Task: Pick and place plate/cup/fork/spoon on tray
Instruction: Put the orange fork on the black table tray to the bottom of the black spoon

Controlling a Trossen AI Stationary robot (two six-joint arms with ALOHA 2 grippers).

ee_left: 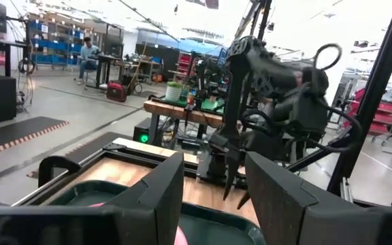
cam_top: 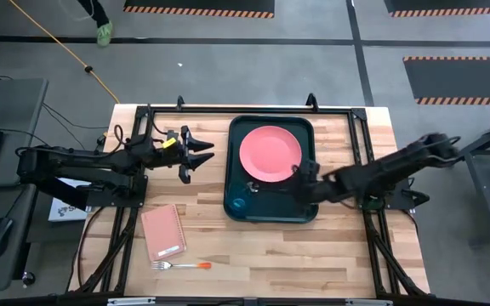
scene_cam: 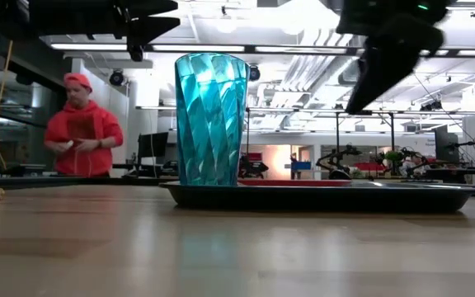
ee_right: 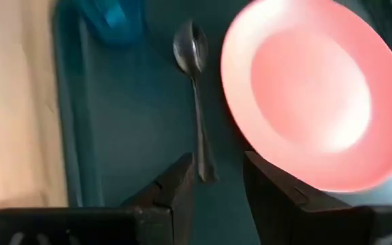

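The right gripper point(cam_top: 296, 177) hovers at mid-frame in the high view, over the lower right part of the large dark green-black rectangular tray with rounded corners and a raised rim point(cam_top: 310, 126). Its fingers stand apart and hold nothing. In the right wrist view the slim dark metallic spoon point(ee_right: 197, 88) lies flat on the tray floor, its handle end just ahead of the open fingers point(ee_right: 175, 184). Beside it rests the round, flat salmon-pink plate point(cam_top: 270, 153), and the small translucent teal-blue tumbler point(cam_top: 239, 204) stands upright near the tray's lower left corner.

Only the small fork with silver tines and a bright orange handle point(cam_top: 179, 265) is off the tray, at lower left of the high view on the wooden tabletop point(cam_top: 253, 255), just below a pink rectangular notebook point(cam_top: 162, 233).

The fork looks light, stiff and thin, lying flush on the wood, so it may slip or pivot. A pinch across the thicker orange handle, near its middle, seems the surest hold.

The left gripper point(cam_top: 204, 151) waits at upper left of the tray, fingers spread, empty. A person in red stands in the room beyond in the low view.
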